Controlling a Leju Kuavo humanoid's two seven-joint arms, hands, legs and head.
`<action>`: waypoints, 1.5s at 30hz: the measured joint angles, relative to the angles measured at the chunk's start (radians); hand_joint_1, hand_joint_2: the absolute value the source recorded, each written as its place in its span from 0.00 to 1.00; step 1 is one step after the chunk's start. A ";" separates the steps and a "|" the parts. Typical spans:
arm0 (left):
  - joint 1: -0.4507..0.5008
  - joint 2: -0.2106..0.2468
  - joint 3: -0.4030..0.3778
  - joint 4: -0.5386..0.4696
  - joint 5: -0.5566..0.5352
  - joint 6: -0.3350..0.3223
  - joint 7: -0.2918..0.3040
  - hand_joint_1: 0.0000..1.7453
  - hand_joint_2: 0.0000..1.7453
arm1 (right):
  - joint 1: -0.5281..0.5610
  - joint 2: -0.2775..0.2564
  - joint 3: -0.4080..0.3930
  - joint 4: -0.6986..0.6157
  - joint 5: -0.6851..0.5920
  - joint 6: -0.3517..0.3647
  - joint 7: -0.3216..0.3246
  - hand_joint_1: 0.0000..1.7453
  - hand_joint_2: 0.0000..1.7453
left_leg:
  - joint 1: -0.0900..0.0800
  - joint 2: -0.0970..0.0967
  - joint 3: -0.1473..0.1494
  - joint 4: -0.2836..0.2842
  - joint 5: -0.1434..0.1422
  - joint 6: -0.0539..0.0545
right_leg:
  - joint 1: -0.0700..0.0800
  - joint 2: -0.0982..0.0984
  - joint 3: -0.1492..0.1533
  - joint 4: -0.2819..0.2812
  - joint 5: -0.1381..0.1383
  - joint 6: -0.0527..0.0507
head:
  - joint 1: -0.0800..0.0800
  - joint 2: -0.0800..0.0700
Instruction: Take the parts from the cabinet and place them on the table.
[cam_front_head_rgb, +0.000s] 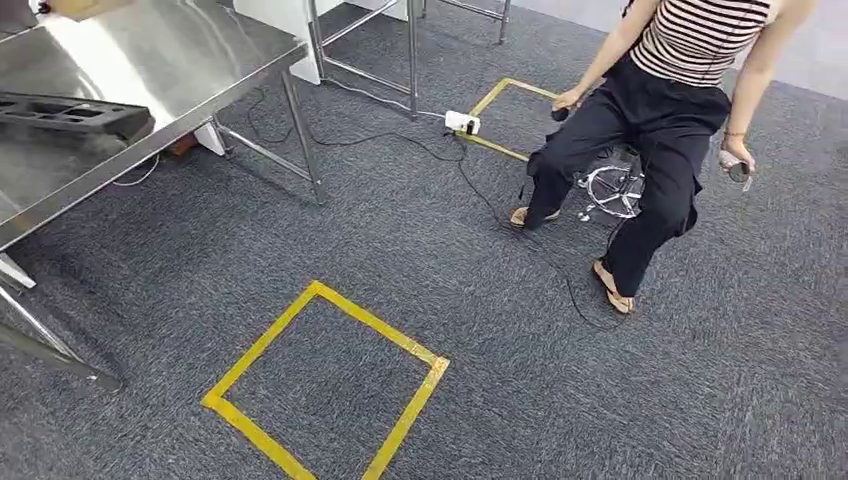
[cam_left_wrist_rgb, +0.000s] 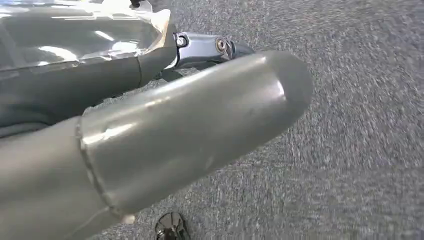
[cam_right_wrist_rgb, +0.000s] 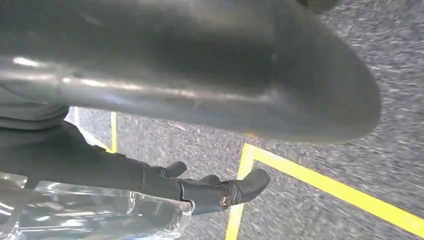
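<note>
- Head view: a steel table (cam_front_head_rgb: 190, 60) stands at the far left on grey carpet (cam_front_head_rgb: 430, 250), and a long black part (cam_front_head_rgb: 70, 113) with cut-out openings lies near its front edge.
- On the carpet in front of me there's a square of yellow tape (cam_front_head_rgb: 325, 385); a second taped square (cam_front_head_rgb: 500, 115) lies farther off, with a white power strip (cam_front_head_rgb: 462, 122) at its corner and a black cable trailing from it.
- A person (cam_front_head_rgb: 660, 110) in a striped top and black trousers sits on a stool at the right, holding a small object in each hand.
- Left wrist view: the left hand (cam_left_wrist_rgb: 165, 125) hangs over the carpet, thick grey thumb up front; I cannot tell how its fingers stand.
- Right wrist view: the right hand (cam_right_wrist_rgb: 200, 187) hangs above a yellow tape line, dark fingers reaching out, a little apart, nothing between them.
</note>
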 joint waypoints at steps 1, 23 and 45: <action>0.000 0.000 0.000 0.000 0.000 0.001 0.000 0.00 0.00 | 0.001 0.000 0.000 0.000 0.001 0.000 0.007 0.00 0.00 | 0.000 0.007 0.004 -0.002 0.002 -0.004 | -0.001 0.013 -0.007 0.002 0.001 -0.011 | -0.012 0.000; 0.005 -0.007 -0.003 0.002 -0.006 -0.035 -0.005 0.00 0.00 | 0.008 -0.002 0.000 0.002 -0.009 -0.002 0.003 0.00 0.00 | -0.008 -0.100 -0.005 -0.032 0.039 0.049 | 0.028 0.100 -0.154 0.227 -0.083 -0.046 | -0.019 0.000; 0.008 -0.013 -0.026 0.003 -0.029 -0.068 -0.005 0.00 0.00 | 0.012 -0.011 -0.026 0.002 -0.032 -0.003 0.027 0.00 0.00 | 0.011 -0.186 -0.011 0.012 0.001 0.000 | 0.026 0.180 -0.025 -0.009 0.036 -0.062 | -0.028 0.000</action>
